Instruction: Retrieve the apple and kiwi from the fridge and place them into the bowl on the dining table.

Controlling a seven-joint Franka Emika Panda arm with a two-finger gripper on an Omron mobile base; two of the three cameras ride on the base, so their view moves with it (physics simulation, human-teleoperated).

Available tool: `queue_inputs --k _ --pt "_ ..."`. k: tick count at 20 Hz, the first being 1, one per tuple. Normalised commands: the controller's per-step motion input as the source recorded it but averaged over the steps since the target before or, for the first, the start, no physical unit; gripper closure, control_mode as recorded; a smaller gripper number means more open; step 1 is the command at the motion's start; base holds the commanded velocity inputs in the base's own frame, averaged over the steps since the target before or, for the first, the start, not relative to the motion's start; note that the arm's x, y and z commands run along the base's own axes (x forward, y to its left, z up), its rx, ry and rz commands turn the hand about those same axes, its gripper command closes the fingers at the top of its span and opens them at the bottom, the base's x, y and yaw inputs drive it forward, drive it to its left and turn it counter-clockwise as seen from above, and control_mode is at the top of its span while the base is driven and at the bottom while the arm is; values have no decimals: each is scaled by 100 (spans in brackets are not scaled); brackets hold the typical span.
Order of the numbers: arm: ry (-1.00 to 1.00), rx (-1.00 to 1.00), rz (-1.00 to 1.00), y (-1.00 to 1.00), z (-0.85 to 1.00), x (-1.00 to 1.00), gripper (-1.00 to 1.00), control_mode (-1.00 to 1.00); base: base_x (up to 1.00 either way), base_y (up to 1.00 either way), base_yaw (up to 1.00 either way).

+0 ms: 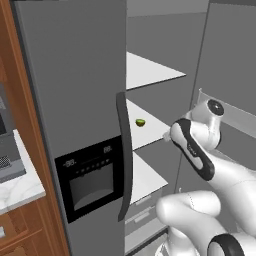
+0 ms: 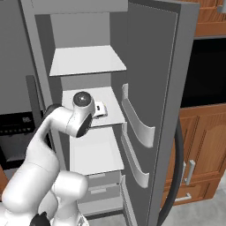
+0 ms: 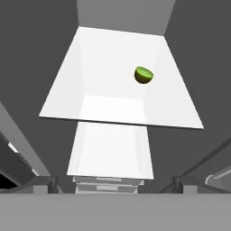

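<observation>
One kiwi [image 3: 144, 75] sits on a fridge [image 1: 75, 100] shelf.

The glossy white, rounded robot arm [image 1: 220, 175] is built from thick tubular segments with smooth, bulging elbows. A long black oval inlay [image 1: 192, 147], bearing a faint small marking, is set along the side of one segment. At 1 o'clock from that inlay, a round dark joint cap [image 1: 216, 106] with a pale centre is seen. In the right base view the same dark grey round cap [image 2: 82, 99] is shown ringed in black, with a dark band [image 2: 84, 124] curving beneath it. A black ring [image 1: 227, 246] is wrapped around the lowest joint. No cables or screws can be made out.
</observation>
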Motion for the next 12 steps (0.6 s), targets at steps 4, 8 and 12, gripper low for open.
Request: queue_inputs --k 4,8,12 --pt "0 0 0 0 -5 54 -100 -100 0 0 0" --pt "0 0 0 0 -10 48 -100 -100 0 0 0" --pt "0 0 0 0 -12 49 -100 -100 0 0 0"
